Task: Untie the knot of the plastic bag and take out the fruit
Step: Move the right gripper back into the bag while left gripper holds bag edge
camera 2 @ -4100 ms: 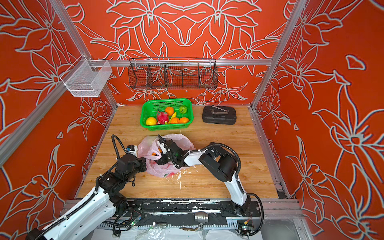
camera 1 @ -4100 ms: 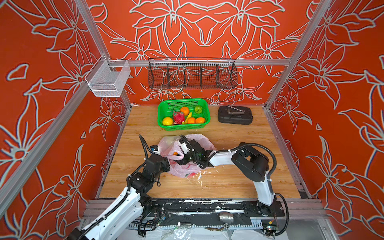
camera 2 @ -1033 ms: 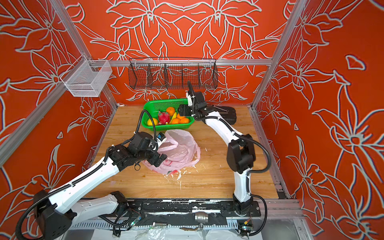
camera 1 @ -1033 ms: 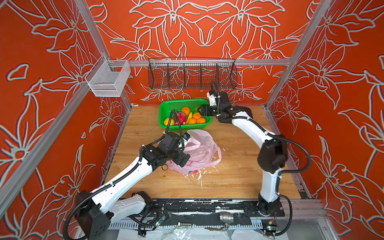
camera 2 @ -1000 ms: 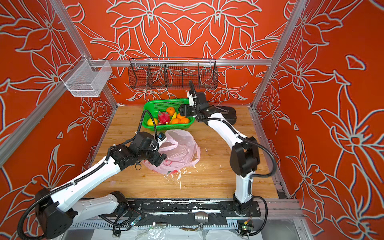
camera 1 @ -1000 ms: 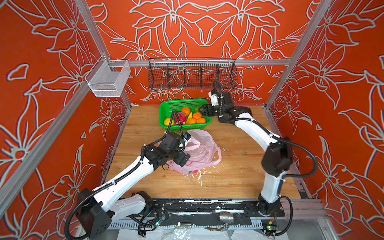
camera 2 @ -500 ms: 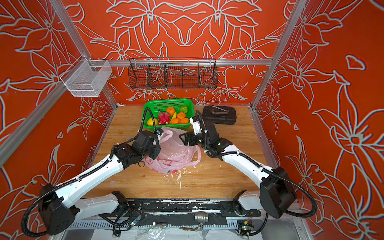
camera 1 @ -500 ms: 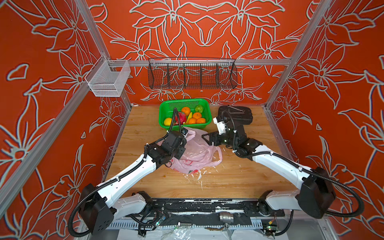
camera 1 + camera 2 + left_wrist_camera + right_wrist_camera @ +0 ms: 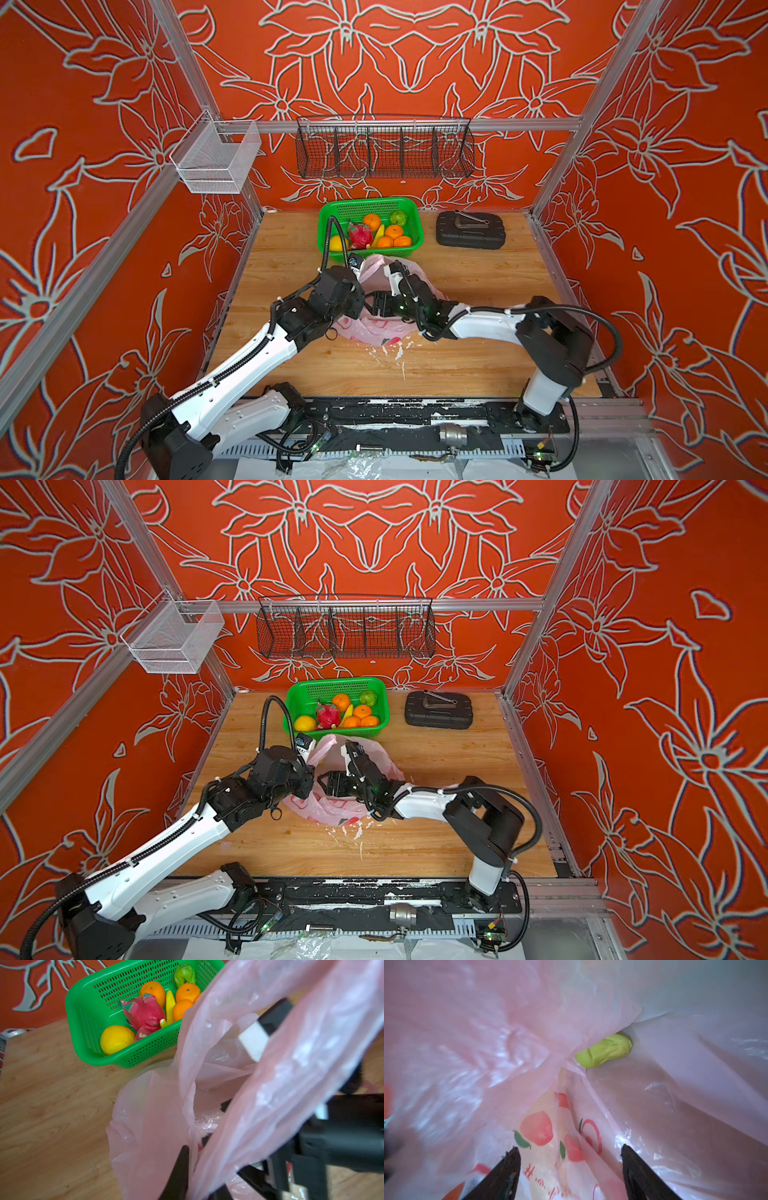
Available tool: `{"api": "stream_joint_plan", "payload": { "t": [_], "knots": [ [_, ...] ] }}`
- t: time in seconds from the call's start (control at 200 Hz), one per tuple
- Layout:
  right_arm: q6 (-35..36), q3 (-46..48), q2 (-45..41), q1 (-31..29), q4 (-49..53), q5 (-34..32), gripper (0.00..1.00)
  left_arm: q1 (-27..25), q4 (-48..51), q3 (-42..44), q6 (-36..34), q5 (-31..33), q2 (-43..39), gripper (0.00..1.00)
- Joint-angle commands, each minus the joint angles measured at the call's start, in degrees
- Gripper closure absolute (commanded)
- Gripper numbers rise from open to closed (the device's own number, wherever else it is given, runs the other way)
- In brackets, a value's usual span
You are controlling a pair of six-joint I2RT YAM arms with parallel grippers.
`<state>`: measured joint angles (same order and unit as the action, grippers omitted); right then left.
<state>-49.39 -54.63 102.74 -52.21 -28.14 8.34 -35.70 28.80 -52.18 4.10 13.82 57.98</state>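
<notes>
**Bag mouth held up, right gripper inside**

The thin translucent pink plastic bag (image 9: 376, 328) with red printed marks lies near the middle of the wooden tabletop (image 9: 478, 282), its mouth gaping. The left gripper (image 9: 207, 1174) sits at the bag's 9 o'clock. Its jaws are pressed together on a pink handle strip (image 9: 291, 1064), which runs up taut from the black fingers (image 9: 180, 1167).

The right gripper (image 9: 571, 1159) reaches in from 3 o'clock and is inside the bag's mouth. Its jaws are spread with nothing between them, only printed film beneath. Ahead of its fingertips, deep in the bag and half tucked under a fold, lies a small yellow-green pear-shaped toy fruit (image 9: 604, 1051). The gripper is apart from it.

Just beside the bag at 12 o'clock stands the green perforated plastic basket (image 9: 365, 203). It holds three oranges (image 9: 394, 231), a yellow round fruit (image 9: 336, 243), a magenta dragon fruit (image 9: 359, 235), a green apple (image 9: 399, 217) and a yellow banana (image 9: 378, 236). At about 1 o'clock, well apart, a flat black case (image 9: 470, 230) lies by the back wall. White scraps (image 9: 395, 353) dot the wood at the bag's 6 o'clock.
</notes>
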Motion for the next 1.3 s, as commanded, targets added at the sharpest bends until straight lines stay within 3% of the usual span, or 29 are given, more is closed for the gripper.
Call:
{"api": "stream_joint_plan", "payload": {
  "t": [0.0,0.115,0.155,0.21,0.3,0.455,0.616,0.786,0.906,1.066,1.296],
  "knots": [
    [-6.5,-4.7,4.7,-0.1,-4.7,-3.6,0.22,-0.2,-0.2,0.2,1.3,-1.8,-1.0,0.77],
    [-8.7,-8.5,10.3,0.1,-5.8,-5.4,0.22,-0.3,0.0,0.1,1.2,-4.2,-3.2,0.70],
    [-9.8,-9.7,12.0,0.3,-6.6,-5.4,0.22,-0.2,0.0,-0.1,1.1,-5.0,-3.5,0.62],
    [-10.7,-10.8,14.0,0.5,-7.6,-5.6,0.23,-0.3,0.2,-0.7,1.0,-6.3,-3.9,0.41],
    [-10.5,-11.9,16.1,0.8,-8.3,-5.6,0.23,-0.2,2.3,-3.8,1.5,-6.8,-4.4,0.32],
    [-10.8,-12.3,17.6,2.0,-8.2,-4.0,0.23,1.4,0.1,-7.1,3.8,-5.1,-5.6,0.30],
    [-11.4,-12.8,18.4,3.3,-8.3,-3.3,0.23,14.3,1.7,-10.8,11.8,-10.9,-1.9,0.31],
    [-11.8,-12.5,18.6,4.3,-8.4,-3.0,0.23,25.3,3.2,-11.5,15.7,-15.3,8.2,0.35],
    [-12.2,-12.7,19.0,4.7,-8.9,-2.3,0.22,28.6,1.0,-9.7,17.8,-13.1,14.3,0.38],
    [-12.4,-13.4,19.5,4.7,-9.0,-0.2,0.23,32.2,-1.3,-8.8,20.9,-18.6,24.4,0.41],
    [-11.5,-13.7,19.7,4.7,-9.2,1.8,0.22,33.4,-4.8,-9.6,20.1,-21.2,32.9,0.35]
  ]
}}
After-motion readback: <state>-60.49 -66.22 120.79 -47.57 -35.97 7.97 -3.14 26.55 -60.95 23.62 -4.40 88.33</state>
